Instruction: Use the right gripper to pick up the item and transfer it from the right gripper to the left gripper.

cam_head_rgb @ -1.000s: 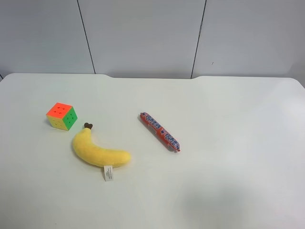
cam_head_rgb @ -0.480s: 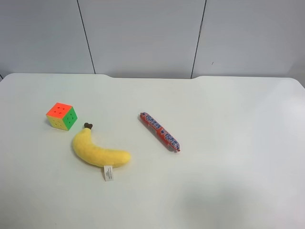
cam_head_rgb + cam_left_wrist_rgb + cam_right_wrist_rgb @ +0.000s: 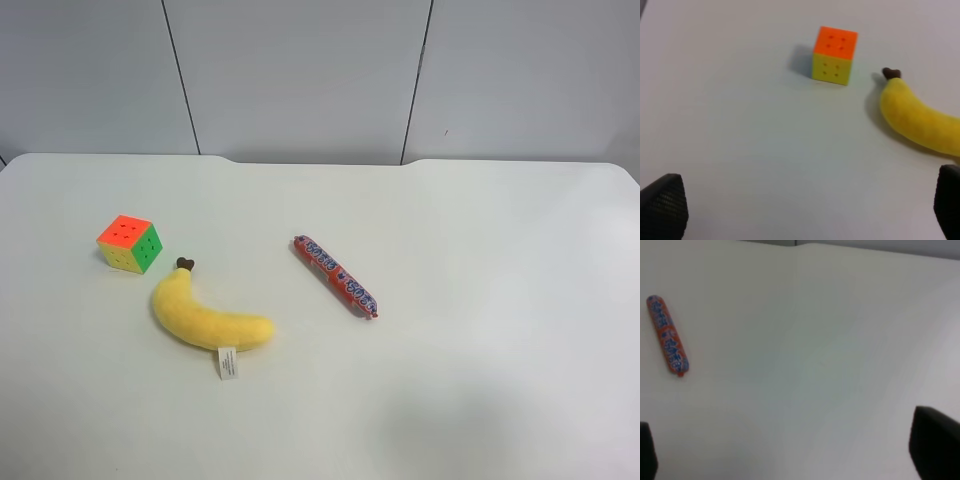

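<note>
The puzzle cube [image 3: 130, 243] sits on the white table at the exterior high view's left, orange-red face up, green and yellow faces to the side. It also shows in the left wrist view [image 3: 834, 55], well ahead of the left gripper [image 3: 805, 210], whose black fingertips [image 3: 662, 202] stand wide apart with nothing between them. The right gripper [image 3: 785, 452] is open and empty too, its fingertips [image 3: 935, 447] at the frame's lower corners. The cube is out of the right wrist view. Neither arm shows in the exterior high view.
A yellow plush banana [image 3: 205, 315] with a white tag lies just beside the cube; it shows in the left wrist view [image 3: 915, 117]. A red candy stick [image 3: 336, 276] lies near the table's middle and in the right wrist view [image 3: 667, 335]. Grey wall panels stand behind.
</note>
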